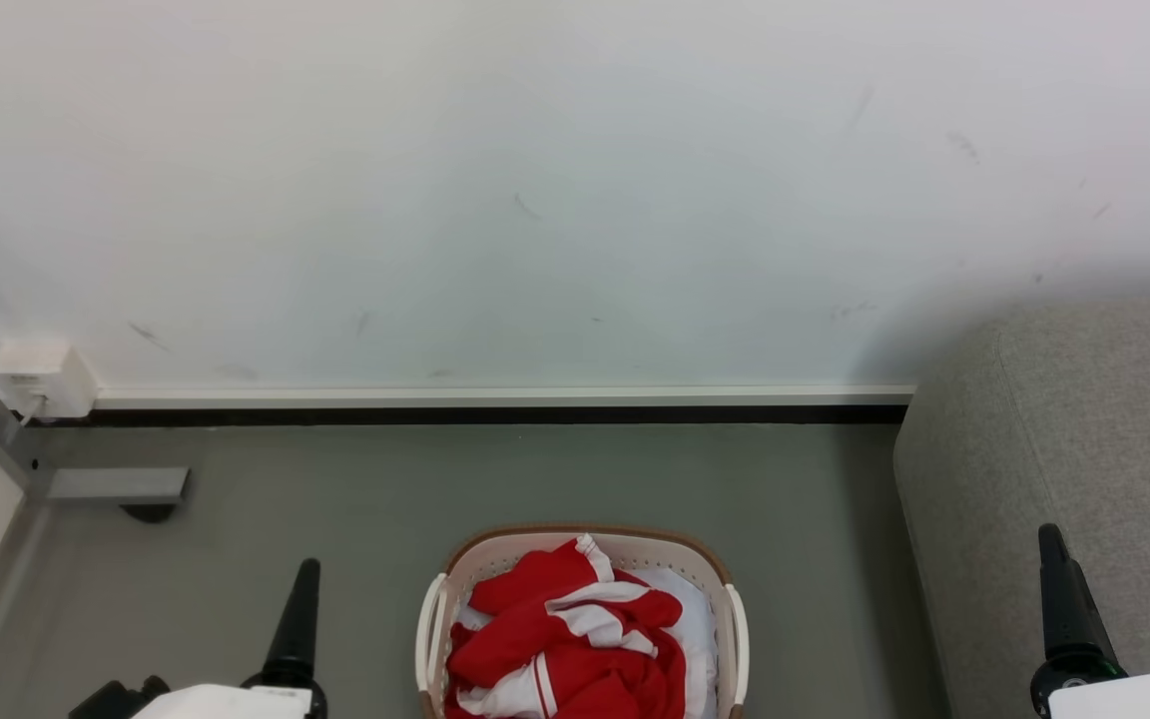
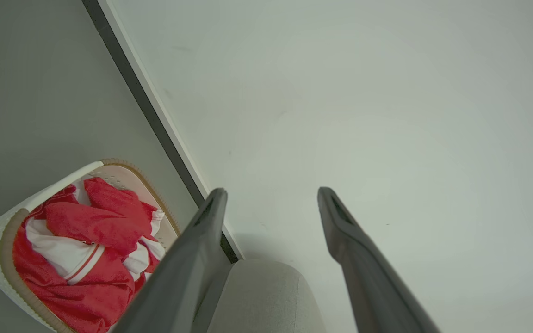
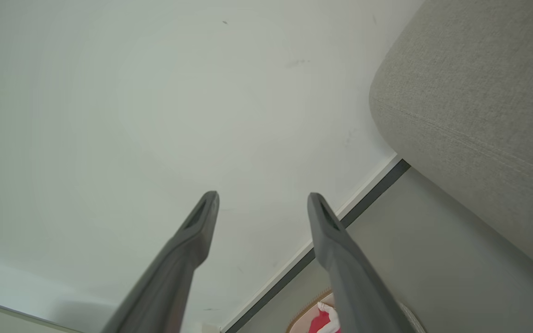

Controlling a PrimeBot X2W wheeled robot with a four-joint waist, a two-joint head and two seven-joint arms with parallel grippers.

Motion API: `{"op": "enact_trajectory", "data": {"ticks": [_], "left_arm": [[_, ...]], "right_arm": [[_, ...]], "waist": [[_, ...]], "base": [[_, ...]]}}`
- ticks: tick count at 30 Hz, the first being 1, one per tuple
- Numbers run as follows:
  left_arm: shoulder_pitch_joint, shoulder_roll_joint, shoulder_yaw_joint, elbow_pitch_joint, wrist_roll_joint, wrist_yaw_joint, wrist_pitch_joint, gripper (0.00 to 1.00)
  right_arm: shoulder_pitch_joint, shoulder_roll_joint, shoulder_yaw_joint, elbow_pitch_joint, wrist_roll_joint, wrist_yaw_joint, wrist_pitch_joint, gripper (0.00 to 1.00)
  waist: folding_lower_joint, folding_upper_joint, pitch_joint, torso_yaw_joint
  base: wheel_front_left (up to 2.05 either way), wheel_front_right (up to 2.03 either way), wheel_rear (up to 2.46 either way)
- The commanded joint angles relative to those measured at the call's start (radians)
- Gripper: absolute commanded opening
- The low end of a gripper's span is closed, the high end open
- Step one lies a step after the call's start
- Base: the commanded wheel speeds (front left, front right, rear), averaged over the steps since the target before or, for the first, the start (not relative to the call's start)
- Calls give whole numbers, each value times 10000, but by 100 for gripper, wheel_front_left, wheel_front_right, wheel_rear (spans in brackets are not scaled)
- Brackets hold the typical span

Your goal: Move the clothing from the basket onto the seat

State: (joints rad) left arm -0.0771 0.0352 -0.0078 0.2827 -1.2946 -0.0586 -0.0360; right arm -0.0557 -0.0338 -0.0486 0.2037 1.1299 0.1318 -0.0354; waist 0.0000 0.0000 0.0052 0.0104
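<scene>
Heaped by the left wall of the small oval cream-white plastic basket [image 1: 585, 530], left of the light grey fabric sofa [image 1: 1084, 429], both jaws wide and empty: bright red white-striped fabric clothing [image 1: 560, 654], probably soft, light, floppy, best pinched at its raised top fold.

Head camera down on basket [image 1: 585, 530], wrist cameras facing wall [image 2: 387, 115], all sharing basket
</scene>
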Motion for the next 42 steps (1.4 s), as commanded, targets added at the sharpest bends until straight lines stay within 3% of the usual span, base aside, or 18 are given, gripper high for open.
{"op": "enact_trajectory", "data": {"ticks": [1, 15, 42], "left_arm": [[-209, 101, -40, -165, 379, 71, -96, 100], [-153, 117, -434, -264, 2892, 486, -572, 100], [36, 150, -811, -498, 7078, 937, -1328, 100]], "right_arm": [[-21, -108, 34, -211, -396, -6, -99, 100], [73, -131, 309, -551, -3131, -8, -576, 100], [199, -208, 582, -250, -6734, -13, -1335, 100]], "waist": [[0, 0, 1, 3], [0, 0, 15, 47], [0, 0, 26, 123]], "base": [[0, 0, 0], [0, 0, 0], [0, 0, 0]]}}
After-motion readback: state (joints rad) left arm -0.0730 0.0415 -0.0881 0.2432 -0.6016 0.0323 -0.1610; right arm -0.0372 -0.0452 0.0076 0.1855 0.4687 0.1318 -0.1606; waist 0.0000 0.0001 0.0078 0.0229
